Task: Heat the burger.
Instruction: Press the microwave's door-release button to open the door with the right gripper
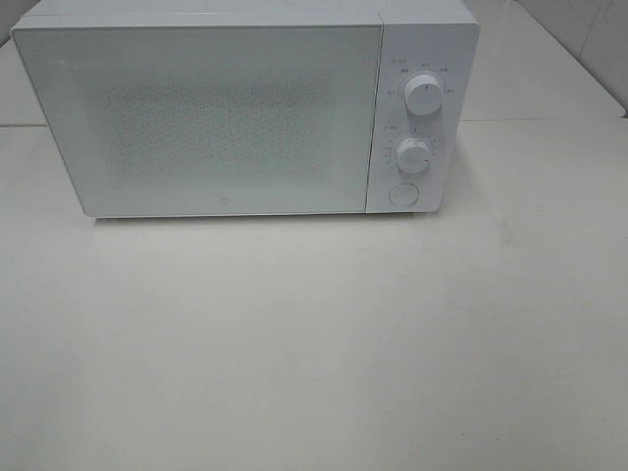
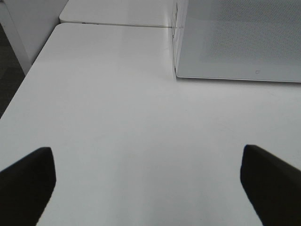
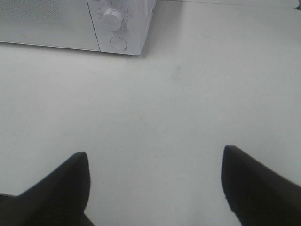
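No burger shows in any view; it is out of view. A white microwave (image 1: 206,108) stands at the back of the white table (image 1: 314,343) with its door shut; two round knobs (image 1: 424,93) and a round button (image 1: 403,194) sit on its right panel. In the left wrist view my left gripper (image 2: 148,176) is open, its dark fingertips (image 2: 28,179) wide apart over bare table, the microwave (image 2: 235,37) ahead. My right gripper (image 3: 153,181) is open too, empty, facing the microwave's knob panel (image 3: 115,23). Neither arm shows in the exterior high view.
A seam between two tabletops (image 2: 117,23) runs beside the microwave. The table's edge (image 2: 26,80) drops off to a dark floor on the left arm's side. A white wall (image 1: 579,39) rises behind at the right.
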Robot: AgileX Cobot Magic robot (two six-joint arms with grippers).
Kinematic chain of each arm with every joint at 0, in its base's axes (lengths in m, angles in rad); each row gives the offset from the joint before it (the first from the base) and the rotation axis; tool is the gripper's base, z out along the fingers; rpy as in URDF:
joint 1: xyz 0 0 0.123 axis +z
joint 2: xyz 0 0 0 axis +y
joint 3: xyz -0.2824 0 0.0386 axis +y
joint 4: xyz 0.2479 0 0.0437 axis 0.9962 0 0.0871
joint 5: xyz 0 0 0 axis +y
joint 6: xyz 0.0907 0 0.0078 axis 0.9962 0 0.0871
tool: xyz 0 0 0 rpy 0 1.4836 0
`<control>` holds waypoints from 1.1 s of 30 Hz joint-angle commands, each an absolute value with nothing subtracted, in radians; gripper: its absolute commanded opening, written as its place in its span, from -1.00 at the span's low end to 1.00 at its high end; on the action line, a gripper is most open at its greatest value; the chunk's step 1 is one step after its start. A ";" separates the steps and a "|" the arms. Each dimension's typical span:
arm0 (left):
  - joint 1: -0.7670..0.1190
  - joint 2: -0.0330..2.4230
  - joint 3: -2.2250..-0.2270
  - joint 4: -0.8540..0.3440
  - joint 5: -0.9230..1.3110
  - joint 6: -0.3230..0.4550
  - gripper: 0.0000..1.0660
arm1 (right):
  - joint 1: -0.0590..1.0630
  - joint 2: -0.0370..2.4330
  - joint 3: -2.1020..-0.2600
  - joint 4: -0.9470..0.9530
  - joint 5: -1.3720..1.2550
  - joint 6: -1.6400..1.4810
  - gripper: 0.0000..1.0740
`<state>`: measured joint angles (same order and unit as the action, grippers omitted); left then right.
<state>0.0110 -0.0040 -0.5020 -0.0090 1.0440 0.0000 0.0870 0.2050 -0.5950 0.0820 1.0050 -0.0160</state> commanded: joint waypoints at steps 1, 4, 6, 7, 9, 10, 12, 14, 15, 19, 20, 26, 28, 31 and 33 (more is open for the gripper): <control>0.014 -0.027 -0.500 -0.006 1.036 -0.009 0.88 | 0.080 0.147 -0.562 0.076 1.007 -0.011 0.41; 0.014 -0.027 -0.500 -0.006 1.036 -0.009 0.88 | 0.080 0.062 -0.518 0.076 1.023 0.008 0.41; 0.014 -0.027 -0.500 -0.006 1.036 -0.009 0.88 | 0.080 0.048 -0.512 0.075 1.030 0.013 0.41; 0.014 -0.027 -0.500 -0.006 1.036 -0.009 0.88 | 0.080 0.014 -0.505 0.076 1.034 0.021 0.41; 0.014 -0.027 -0.500 -0.006 1.036 -0.009 0.88 | 0.080 -0.007 -0.505 0.076 1.034 0.021 0.41; 0.014 -0.027 -0.500 -0.006 1.036 -0.009 0.88 | 0.080 -0.032 -0.505 0.074 1.034 0.026 0.41; 0.014 -0.027 -0.500 -0.006 1.036 -0.009 0.88 | 0.080 -0.030 -0.505 0.072 1.034 0.031 0.41; 0.014 -0.025 -0.500 -0.006 1.036 -0.009 0.88 | 0.080 -0.030 -0.505 0.073 1.034 0.040 0.41; 0.014 -0.025 -0.500 -0.006 1.036 -0.009 0.88 | 0.080 -0.030 -0.505 0.073 1.034 0.040 0.41; 0.014 -0.025 -0.500 -0.006 1.036 -0.009 0.88 | 0.080 -0.030 -0.505 0.073 1.034 0.043 0.41; 0.014 -0.025 -0.500 -0.006 1.036 -0.009 0.88 | 0.080 -0.030 -0.505 0.073 1.034 0.043 0.41; 0.014 -0.025 -0.500 -0.006 1.036 -0.009 0.88 | 0.080 -0.030 -0.505 0.073 1.034 0.043 0.41; 0.014 -0.025 -0.500 -0.006 1.036 -0.009 0.88 | 0.080 -0.030 -0.505 0.073 1.034 0.043 0.41; 0.014 -0.025 -0.500 -0.006 1.036 -0.009 0.88 | 0.080 -0.030 -0.505 0.073 1.034 0.043 0.41; 0.014 -0.025 -0.500 -0.006 1.036 -0.009 0.88 | 0.080 -0.030 -0.505 0.075 1.033 0.042 0.41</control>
<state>0.0110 -0.0040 -0.5020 -0.0090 1.0440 0.0000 0.0870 -0.0040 -0.5060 0.0820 1.0370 0.0360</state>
